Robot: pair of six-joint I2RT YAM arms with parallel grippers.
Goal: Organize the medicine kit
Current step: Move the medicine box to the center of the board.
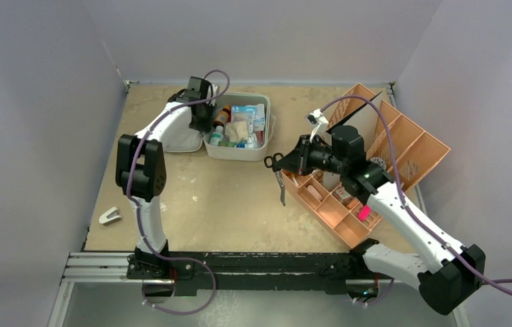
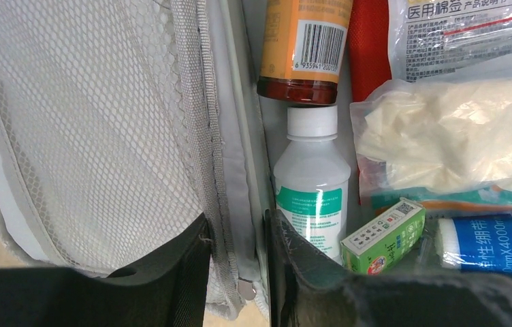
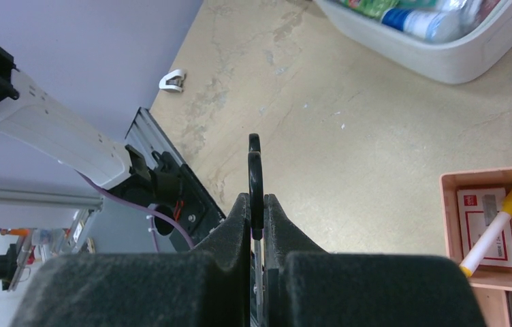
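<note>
Upper centre of the top view, the kit lies open, its base already packed with bottles, packets and a bandage roll: filling looks well advanced. Left gripper: fingers apart astride the kit's middle seam, whether pinching it cannot be told; right gripper, right of centre, is clamped on scissors not yet stowed. Tray at right seems to hold a few more items, and the lid is yet to be shut.
</note>
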